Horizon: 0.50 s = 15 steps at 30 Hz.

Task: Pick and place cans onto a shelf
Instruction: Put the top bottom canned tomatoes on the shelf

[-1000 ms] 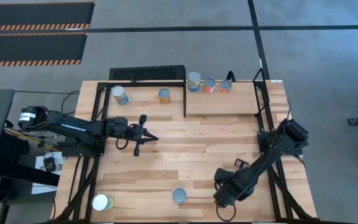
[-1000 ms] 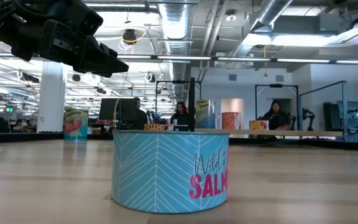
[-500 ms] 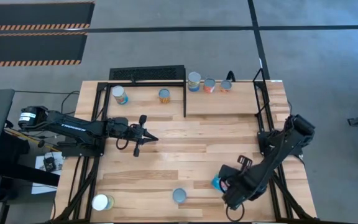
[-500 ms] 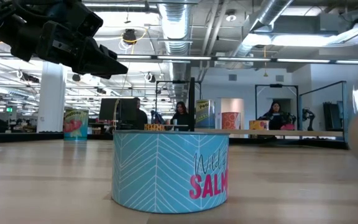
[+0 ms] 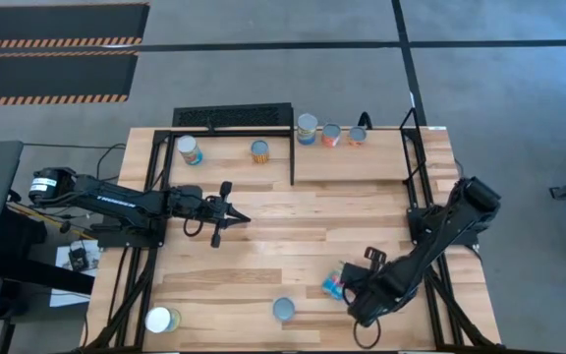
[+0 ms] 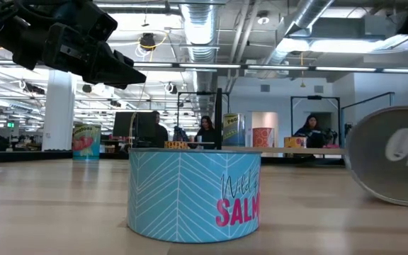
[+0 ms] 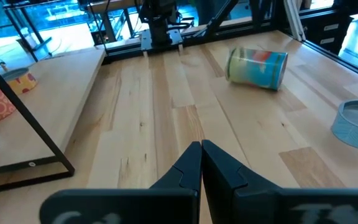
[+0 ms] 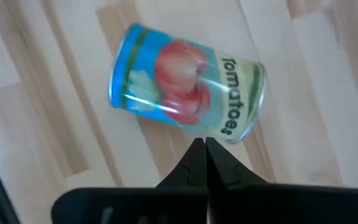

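Dark fingers of my right gripper (image 8: 201, 149) are pressed together with nothing between them, tips just short of the tomato can (image 8: 185, 93). That can lies on its side on the table (image 5: 293, 226), long axis running across my fingers' line rather than along it, so I judge I must open wide and come over its round wall, or first stand it up. From above, the can (image 5: 333, 284) sits just beside my right gripper (image 5: 354, 291), on the side toward the table's middle, with a salmon tin (image 5: 283, 310) near it. My left gripper (image 5: 230, 216), also closed and empty, waits mid-table, well apart. Far off stands the shelf (image 5: 352, 157), three cans on it
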Each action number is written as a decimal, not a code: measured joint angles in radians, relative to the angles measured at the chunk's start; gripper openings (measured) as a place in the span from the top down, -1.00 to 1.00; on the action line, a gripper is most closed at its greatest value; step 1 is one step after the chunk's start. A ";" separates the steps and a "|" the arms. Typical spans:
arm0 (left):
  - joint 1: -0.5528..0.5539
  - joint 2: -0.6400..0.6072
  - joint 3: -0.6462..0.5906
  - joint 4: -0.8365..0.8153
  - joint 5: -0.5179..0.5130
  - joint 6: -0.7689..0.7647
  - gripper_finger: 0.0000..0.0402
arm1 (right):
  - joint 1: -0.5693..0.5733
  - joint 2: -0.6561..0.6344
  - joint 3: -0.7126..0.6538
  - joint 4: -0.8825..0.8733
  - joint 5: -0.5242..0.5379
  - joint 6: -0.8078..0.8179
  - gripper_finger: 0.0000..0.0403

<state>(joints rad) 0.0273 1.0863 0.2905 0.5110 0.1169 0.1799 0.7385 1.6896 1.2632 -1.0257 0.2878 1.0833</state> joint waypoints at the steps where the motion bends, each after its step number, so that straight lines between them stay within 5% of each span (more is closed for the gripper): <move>1: 0.000 0.000 0.000 -0.002 0.000 0.000 0.99 | 0.009 -0.028 -0.039 0.046 0.014 0.000 0.98; 8: 0.000 0.000 0.000 -0.008 0.022 -0.001 0.99 | 0.055 -0.281 -0.378 0.390 0.145 0.015 0.97; 15: -0.030 0.009 0.011 -0.003 0.097 -0.004 0.99 | -0.025 -0.449 -0.654 0.787 0.223 -0.071 0.90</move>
<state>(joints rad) -0.0023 1.0955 0.3017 0.5076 0.2144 0.1756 0.7140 1.2408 0.6095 -0.2387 0.5111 1.0126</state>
